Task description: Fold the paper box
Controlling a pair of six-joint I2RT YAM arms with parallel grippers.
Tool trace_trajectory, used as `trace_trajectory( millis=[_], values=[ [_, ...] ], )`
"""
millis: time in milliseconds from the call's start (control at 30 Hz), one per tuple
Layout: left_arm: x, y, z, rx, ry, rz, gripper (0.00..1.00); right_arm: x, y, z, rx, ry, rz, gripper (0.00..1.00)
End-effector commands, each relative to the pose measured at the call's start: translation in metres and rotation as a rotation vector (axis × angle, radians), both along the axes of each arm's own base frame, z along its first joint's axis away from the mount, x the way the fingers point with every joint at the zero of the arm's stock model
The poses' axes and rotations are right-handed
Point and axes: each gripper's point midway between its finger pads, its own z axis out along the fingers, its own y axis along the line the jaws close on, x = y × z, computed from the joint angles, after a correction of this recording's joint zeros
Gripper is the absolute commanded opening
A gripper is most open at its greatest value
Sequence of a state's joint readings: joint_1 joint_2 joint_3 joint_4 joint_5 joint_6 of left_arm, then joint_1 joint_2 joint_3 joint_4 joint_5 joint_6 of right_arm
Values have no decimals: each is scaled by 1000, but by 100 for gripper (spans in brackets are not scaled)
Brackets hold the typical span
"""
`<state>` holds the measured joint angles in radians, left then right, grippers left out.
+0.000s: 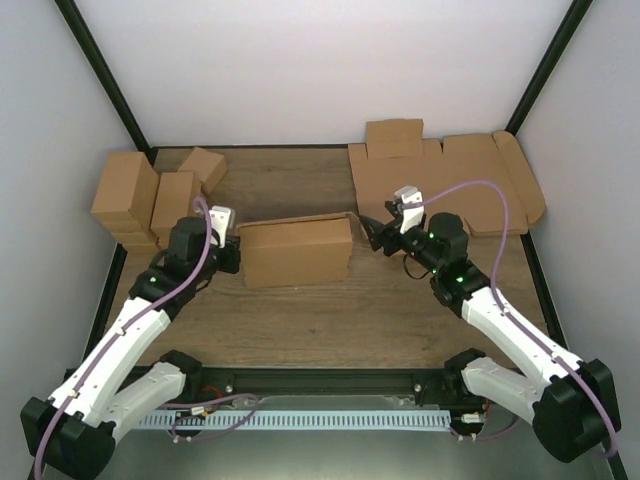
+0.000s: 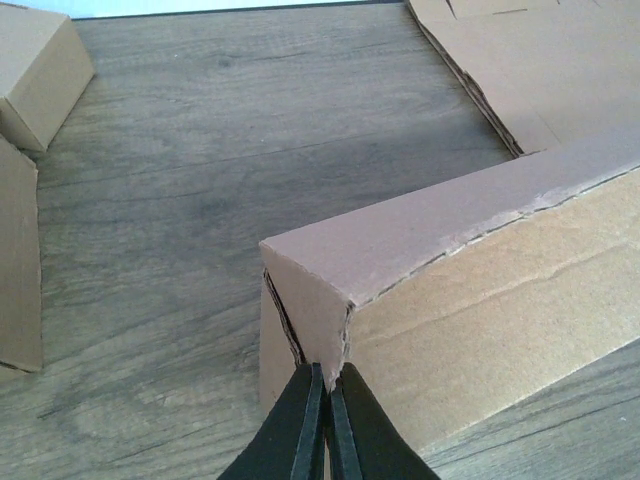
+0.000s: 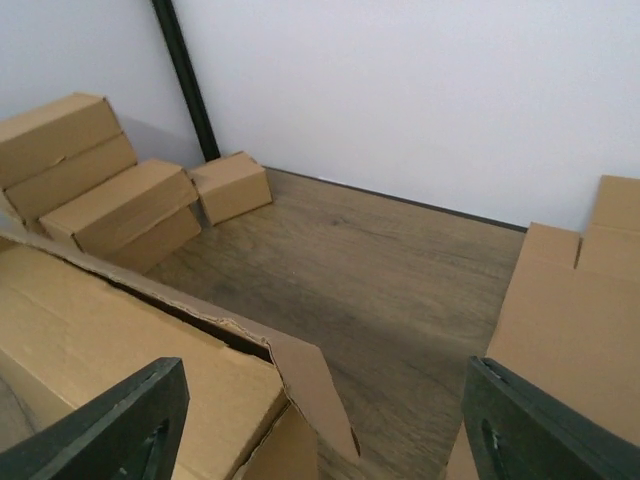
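1. The paper box (image 1: 297,252) sits in the middle of the desk (image 1: 330,315). It is folded up, with one loose flap sticking out at its right end.
2. The left end effector (image 2: 326,425) is at the box's left end. Its fingers are squeezed tight on a corner of that end.
3. The right end effector (image 3: 322,400) is just beside the box's right end, by the loose flap. Its fingers are spread wide and hold nothing.
4. Small cartons (image 1: 150,195) are stacked left of the box, a little apart from it.
5. A flat cardboard sheet (image 1: 450,180) lies behind and right of the box.
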<state>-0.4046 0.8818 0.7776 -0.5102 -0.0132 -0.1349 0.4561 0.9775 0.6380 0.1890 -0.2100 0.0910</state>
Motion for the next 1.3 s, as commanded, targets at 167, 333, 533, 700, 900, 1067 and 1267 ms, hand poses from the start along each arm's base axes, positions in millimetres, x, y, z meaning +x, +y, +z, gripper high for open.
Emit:
trace_trajectory(
  millis=[167,333,533,700,900,1067,1267],
  values=[
    [1,-3,17,3,-65,-28,4,2,25,-12,-28,41,152,59],
    [3,-2,16,5,-62,-21,4,0,23,-29,-47,72,142,56],
    [3,-2,13,8,-59,-22,4,18,26,-37,-84,100,107,44],
    [3,-2,13,8,-57,-19,4,28,34,-38,-129,108,82,37],
    [2,-1,12,-14,-45,1,4,25,46,-28,-172,156,61,16],
    [0,-4,5,-80,-9,28,4,18,52,-33,-188,322,31,1],
    [-3,-3,-4,-122,6,54,4,3,62,-33,-206,404,35,3]
  ],
)
